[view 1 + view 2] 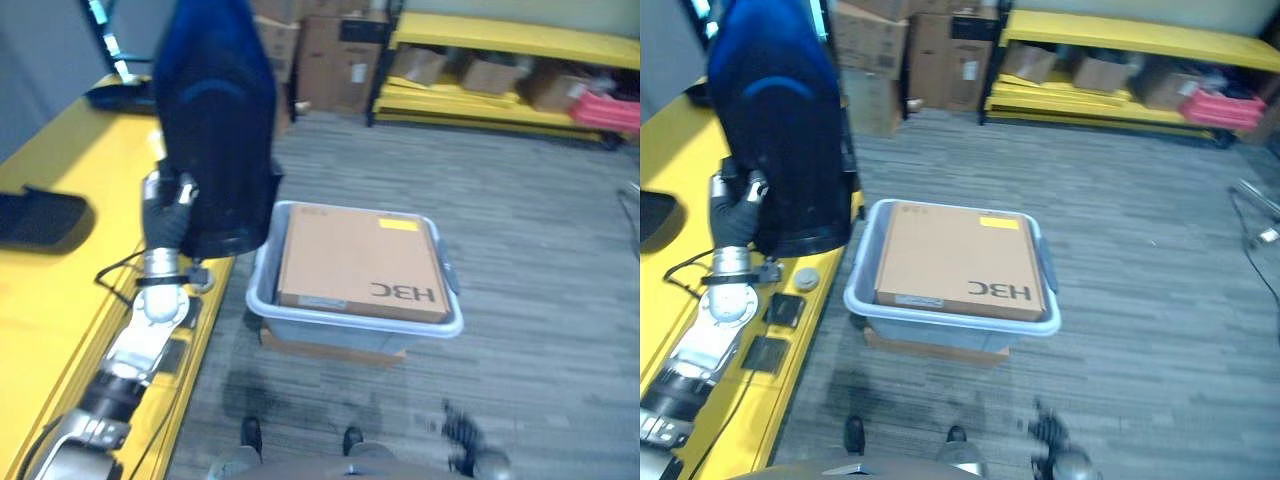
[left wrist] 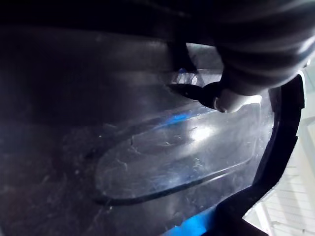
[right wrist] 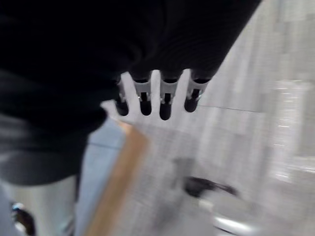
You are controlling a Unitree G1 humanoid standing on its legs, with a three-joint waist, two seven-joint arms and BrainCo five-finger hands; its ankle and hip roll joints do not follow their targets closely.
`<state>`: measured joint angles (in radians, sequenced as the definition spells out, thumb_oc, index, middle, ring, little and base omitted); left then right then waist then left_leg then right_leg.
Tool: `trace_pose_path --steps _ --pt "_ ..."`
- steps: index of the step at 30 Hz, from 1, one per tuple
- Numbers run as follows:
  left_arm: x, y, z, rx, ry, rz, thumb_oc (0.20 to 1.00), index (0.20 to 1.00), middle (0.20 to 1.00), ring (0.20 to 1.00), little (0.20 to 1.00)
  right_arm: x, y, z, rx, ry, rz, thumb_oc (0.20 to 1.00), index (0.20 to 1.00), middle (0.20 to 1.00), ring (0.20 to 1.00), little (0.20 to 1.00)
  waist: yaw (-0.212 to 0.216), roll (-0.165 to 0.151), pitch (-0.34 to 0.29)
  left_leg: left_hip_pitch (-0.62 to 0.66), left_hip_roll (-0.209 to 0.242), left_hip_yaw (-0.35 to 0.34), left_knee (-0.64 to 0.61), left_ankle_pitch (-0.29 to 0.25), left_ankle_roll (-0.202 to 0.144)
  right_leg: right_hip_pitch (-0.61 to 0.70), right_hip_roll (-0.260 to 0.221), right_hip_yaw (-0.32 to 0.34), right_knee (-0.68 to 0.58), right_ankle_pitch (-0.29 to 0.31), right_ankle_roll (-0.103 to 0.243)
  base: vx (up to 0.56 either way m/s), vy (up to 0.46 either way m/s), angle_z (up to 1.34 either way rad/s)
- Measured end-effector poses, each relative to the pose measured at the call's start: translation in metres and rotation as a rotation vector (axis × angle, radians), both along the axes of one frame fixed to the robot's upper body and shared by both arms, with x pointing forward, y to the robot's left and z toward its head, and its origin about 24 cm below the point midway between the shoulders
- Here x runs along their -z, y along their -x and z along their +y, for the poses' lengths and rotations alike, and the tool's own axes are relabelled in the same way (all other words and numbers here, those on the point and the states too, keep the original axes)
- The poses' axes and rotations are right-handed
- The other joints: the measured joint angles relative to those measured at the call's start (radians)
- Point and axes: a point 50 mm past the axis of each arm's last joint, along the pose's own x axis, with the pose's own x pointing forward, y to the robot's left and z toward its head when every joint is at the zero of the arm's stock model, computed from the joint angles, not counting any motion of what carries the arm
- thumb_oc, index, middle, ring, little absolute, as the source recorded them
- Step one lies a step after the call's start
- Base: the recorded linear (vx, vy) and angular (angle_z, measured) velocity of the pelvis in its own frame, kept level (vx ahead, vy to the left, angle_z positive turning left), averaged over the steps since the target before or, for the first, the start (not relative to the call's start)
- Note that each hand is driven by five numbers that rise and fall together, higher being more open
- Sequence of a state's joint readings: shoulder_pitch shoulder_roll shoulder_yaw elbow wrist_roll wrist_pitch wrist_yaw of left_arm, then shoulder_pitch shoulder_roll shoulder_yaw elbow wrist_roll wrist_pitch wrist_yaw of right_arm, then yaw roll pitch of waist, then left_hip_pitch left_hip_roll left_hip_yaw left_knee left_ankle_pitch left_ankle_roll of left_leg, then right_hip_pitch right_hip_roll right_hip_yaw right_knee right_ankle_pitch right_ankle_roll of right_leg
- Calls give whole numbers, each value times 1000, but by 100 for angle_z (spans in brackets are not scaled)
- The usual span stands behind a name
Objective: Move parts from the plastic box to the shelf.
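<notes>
- The left hand [image 1: 170,205] grips a large dark blue part [image 1: 215,120], fingers curled on its left edge, holding it upright over the yellow table [image 1: 60,290].
- The right hand [image 3: 157,98] hangs over the floor, fingers straight and empty.
- The grey plastic box [image 1: 355,325] sits on a cardboard box beside the table, with another cardboard box [image 1: 360,260] inside.

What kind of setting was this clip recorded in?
Probably a warehouse or stockroom: yellow shelving holding cardboard boxes, more stacked cartons, and a grey plastic box on a cardboard box.
</notes>
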<state>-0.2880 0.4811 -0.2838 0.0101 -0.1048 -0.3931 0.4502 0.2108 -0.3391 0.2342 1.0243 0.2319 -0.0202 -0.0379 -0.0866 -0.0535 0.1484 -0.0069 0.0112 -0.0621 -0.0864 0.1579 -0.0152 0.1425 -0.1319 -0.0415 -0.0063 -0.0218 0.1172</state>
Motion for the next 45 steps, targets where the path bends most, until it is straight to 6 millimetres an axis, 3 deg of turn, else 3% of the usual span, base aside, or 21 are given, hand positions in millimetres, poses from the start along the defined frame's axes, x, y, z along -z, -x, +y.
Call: trace_pose_path --steps 2,4,5,6,7,9,12,14,16,19,22,26,29,30,31,33,35,38,40,43,45 --pt "2 1 -7 93 47 27 200 200 200 200 200 12 20 12 77 -56 116 1000 1000 1000 1000 1000 43 9 10 -21 8 -78 0 8 -8 12 35 28 1 -39 -4 -33 -270 142" --pt "5 3 -10 159 149 60 200 200 200 200 200 12 8 8 183 -118 133 1000 1000 1000 1000 1000 94 46 24 -52 39 -135 0 4 -13 42 94 -19 -15 -30 -35 -59 -416 142" --pt "4 16 -21 245 230 54 200 200 200 200 200 14 10 14 263 -208 197 1000 1000 1000 1000 1000 107 56 25 -99 50 -198 0 -42 -33 69 150 -59 -58 -27 -95 -92 -328 202" --pt "4 24 -24 272 244 51 200 200 200 200 200 16 12 20 253 -234 233 1000 1000 1000 1000 1000 139 63 33 -114 55 -201 7 -115 -70 67 160 -80 -66 -27 -121 -120 -180 197" --pt "3 31 -21 271 243 47 200 200 200 200 200 16 17 21 218 -224 272 1000 1000 1000 1000 1000 164 44 43 -115 55 -178 7 -144 -60 71 144 -114 -72 -8 -117 -168 -2 130" --pt "11 39 -2 226 211 98 200 200 200 200 200 13 18 8 82 -161 313 1000 1000 1000 1000 1000 215 52 74 -99 53 20 10 -135 -65 106 121 -222 -75 -6 -122 -232 35 124" --pt "19 30 12 172 220 144 200 200 200 200 200 8 0 -2 72 -131 257 1000 1000 1000 1000 1000 177 38 90 -71 78 326 107 -128 -74 134 77 -383 -74 -10 -121 -169 82 146" --pt "18 29 18 140 227 142 200 200 200 200 200 1 -43 -2 65 -138 151 1000 1000 1000 1000 1000 161 27 97 -31 134 369 193 -137 -72 115 34 -433 -64 1 -106 -96 185 99" --pt "19 29 18 136 226 143 200 200 200 200 200 -4 -65 -2 49 -135 109 1000 1000 1000 1000 1000 144 26 106 41 140 366 203 -157 -76 112 1 -443 -55 11 -88 -60 178 59" --pt "10 24 13 163 194 121 200 200 200 200 200 -6 -64 -10 36 -106 124 1000 1000 1000 1000 1000 104 92 98 143 111 442 129 -147 -45 116 -42 -522 45 -14 -31 -19 245 109" --pt "-10 29 22 158 163 46 200 200 200 200 200 3 -48 7 63 -152 185 1000 1000 1000 1000 1000 145 61 94 137 28 386 47 -112 10 79 -94 -469 76 -59 -41 33 293 101" --pt "-20 30 33 167 76 36 200 200 200 200 200 3 -50 10 76 -168 203 1000 1000 1000 1000 1000 190 54 89 126 -52 320 8 -94 54 82 -147 -456 92 -8 -16 38 342 66" --pt "-23 30 31 211 9 47 200 200 200 200 200 1 -67 17 133 -205 135 1000 1000 1000 1000 1000 196 80 87 123 -71 289 8 -107 81 22 -210 -455 273 24 -15 70 280 45" --pt "-22 30 25 248 15 56 200 200 200 200 200 -2 -70 7 159 -189 121 1000 1000 1000 1000 1000 189 95 89 137 -78 253 8 -116 128 -50 -234 -388 422 42 -9 31 139 39" --pt "-21 29 22 262 20 58 200 200 200 200 200 -4 -72 2 170 -186 94 1000 1000 1000 1000 1000 175 100 92 139 -82 230 10 -103 128 -102 -217 -304 504 -6 15 12 68 66" --pt "-20 22 8 312 26 66 200 200 200 200 200 -8 -77 -4 150 -177 80 1000 1000 1000 1000 1000 123 131 99 124 -50 168 8 -94 105 -168 -70 -192 496 -127 17 62 29 93" --pt "-19 20 6 332 11 74 200 200 200 200 200 -5 -72 -1 141 -196 92 1000 1000 1000 1000 1000 108 104 101 116 -76 142 1 -101 111 -256 0 -176 432 -145 -1 107 -5 53" --pt "-17 20 2 350 21 83 200 200 200 200 200 -1 -56 -1 147 -206 119 1000 1000 1000 1000 1000 85 96 97 116 -110 94 3 -111 124 -333 97 -137 284 -98 -30 147 -46 57" --pt "-15 20 -1 361 35 88 200 200 200 200 200 3 -42 1 160 -213 155 1000 1000 1000 1000 1000 59 91 98 133 -132 58 1 -112 128 -339 114 -79 223 -33 -35 147 -50 88" --pt "-1 24 1 352 52 137 200 200 200 200 200 5 -38 7 162 -227 171 1000 1000 1000 1000 1000 77 83 77 175 -150 42 11 -150 133 -295 101 -97 187 37 -87 106 67 34" --pt "3 24 2 354 58 156 200 200 200 200 200 4 -41 7 160 -226 164 1000 1000 1000 1000 1000 82 72 84 116 -156 44 191 -206 54 -253 86 -116 153 62 -127 125 192 46"
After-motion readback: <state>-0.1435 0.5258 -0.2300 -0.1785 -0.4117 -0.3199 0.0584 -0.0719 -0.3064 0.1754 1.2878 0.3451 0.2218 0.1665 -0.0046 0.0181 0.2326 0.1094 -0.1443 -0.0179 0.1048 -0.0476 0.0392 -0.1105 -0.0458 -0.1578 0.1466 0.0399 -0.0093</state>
